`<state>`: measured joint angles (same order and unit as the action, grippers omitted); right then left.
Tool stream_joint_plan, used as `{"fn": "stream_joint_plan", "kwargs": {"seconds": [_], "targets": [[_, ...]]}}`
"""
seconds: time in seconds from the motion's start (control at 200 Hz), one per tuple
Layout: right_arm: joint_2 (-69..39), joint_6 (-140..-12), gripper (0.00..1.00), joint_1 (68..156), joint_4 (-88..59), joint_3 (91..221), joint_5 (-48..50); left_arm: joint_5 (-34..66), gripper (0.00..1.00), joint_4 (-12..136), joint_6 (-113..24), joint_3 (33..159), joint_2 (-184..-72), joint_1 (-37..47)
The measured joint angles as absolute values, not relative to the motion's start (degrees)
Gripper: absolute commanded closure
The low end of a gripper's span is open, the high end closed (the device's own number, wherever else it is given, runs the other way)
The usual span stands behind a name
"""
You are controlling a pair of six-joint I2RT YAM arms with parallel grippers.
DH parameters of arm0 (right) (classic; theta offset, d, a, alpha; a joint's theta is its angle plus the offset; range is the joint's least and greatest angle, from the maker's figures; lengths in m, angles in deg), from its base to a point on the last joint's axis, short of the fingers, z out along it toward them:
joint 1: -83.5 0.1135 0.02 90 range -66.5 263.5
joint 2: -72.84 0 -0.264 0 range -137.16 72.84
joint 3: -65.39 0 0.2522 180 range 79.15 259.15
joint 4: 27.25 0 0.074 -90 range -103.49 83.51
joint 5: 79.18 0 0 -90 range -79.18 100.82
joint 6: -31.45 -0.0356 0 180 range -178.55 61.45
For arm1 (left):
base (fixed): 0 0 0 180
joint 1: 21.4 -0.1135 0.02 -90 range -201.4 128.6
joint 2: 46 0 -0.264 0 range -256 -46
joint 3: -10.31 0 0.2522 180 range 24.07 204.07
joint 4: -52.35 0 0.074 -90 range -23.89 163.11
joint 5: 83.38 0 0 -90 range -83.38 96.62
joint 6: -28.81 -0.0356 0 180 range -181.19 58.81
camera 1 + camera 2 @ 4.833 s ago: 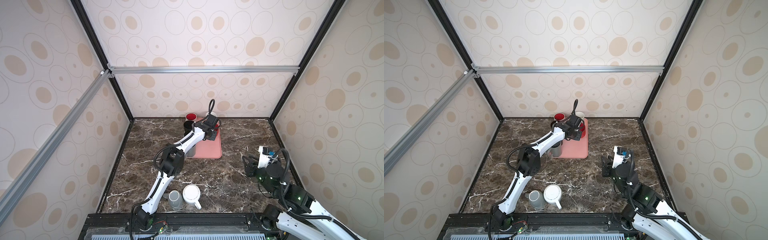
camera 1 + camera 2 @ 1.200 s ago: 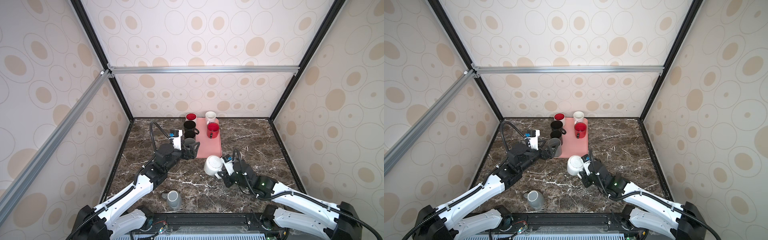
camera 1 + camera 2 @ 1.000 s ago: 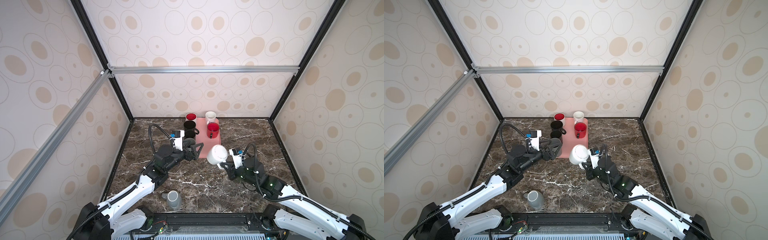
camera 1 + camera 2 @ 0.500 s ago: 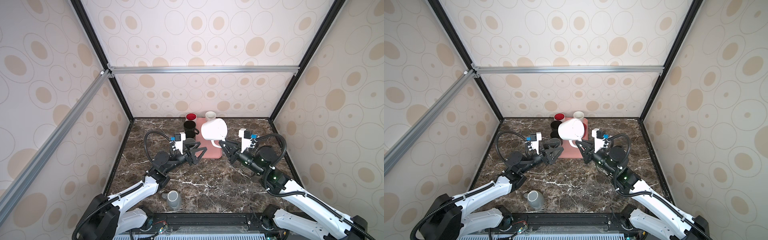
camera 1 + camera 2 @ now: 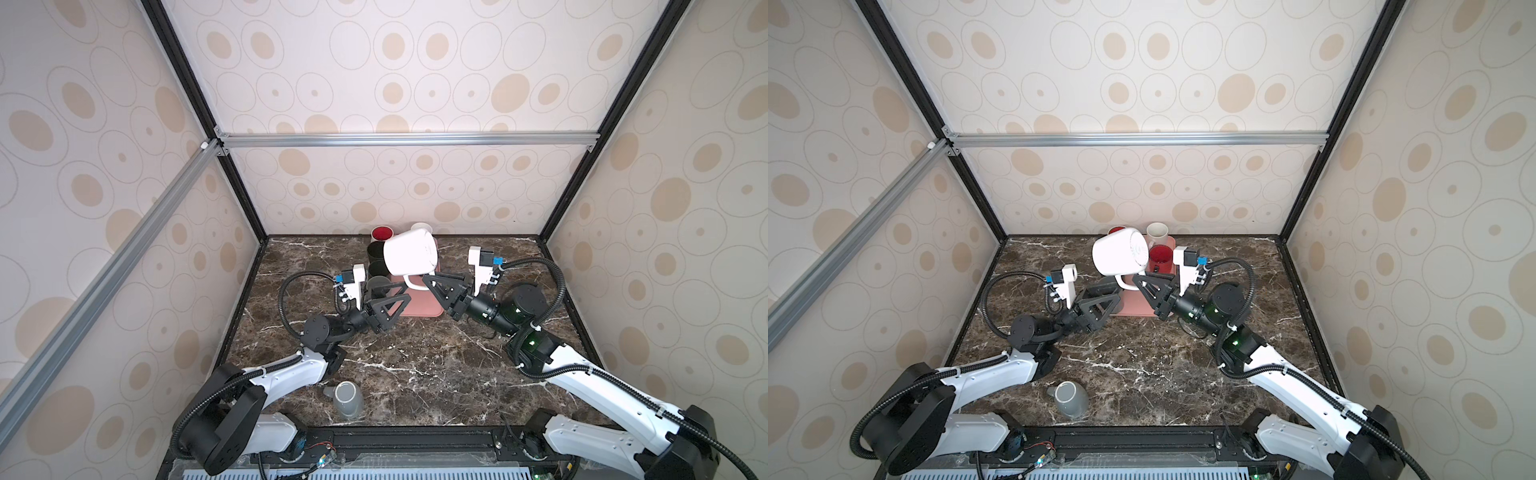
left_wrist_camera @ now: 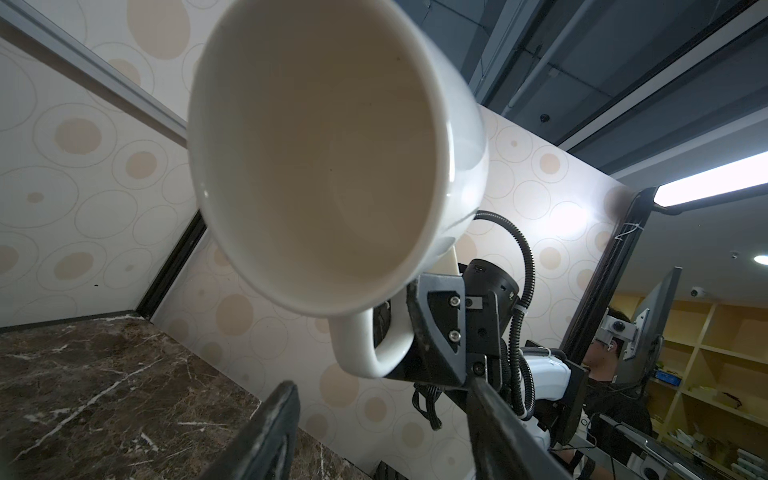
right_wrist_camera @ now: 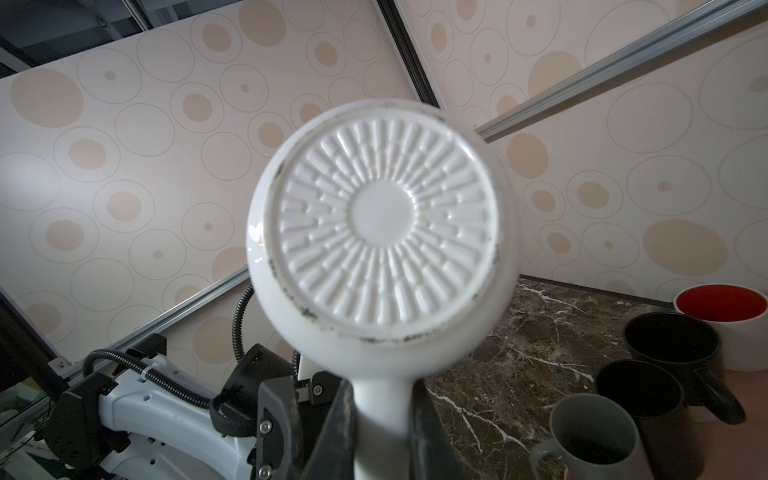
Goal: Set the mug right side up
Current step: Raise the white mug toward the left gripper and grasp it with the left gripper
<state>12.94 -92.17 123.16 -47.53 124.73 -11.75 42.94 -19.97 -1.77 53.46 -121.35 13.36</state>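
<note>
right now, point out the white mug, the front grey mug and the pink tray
white mug point(image 5: 409, 257), in a top view, side wall
grey mug point(image 5: 348, 400), in a top view, body
pink tray point(image 5: 419, 307), in a top view, bare front part

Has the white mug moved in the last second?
Yes. The white mug, in the right tool, rose from beside the pink tray to above it.

2 white arms point(image 5: 291, 374), round black joints point(image 5: 318, 330), black ribbed cables point(image 5: 555, 272), white wrist cameras point(image 5: 355, 286), blue plugs point(image 5: 338, 277), silver screws point(image 6: 455, 300)
</note>
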Motion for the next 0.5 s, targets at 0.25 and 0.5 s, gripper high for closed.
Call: {"fn": "stream_joint_plan", "kwargs": {"seconds": [0.25,0.5], "targets": [[12.2,-94.3,1.00,124.9,-50.4,124.2,-13.8,42.8,0.51,-21.8,-0.9,53.5,-121.5,13.4],[11.1,-95.4,1.00,125.7,-51.4,122.6,-14.3,42.1,0.67,-21.3,-1.0,53.6,-121.5,13.4]]}}
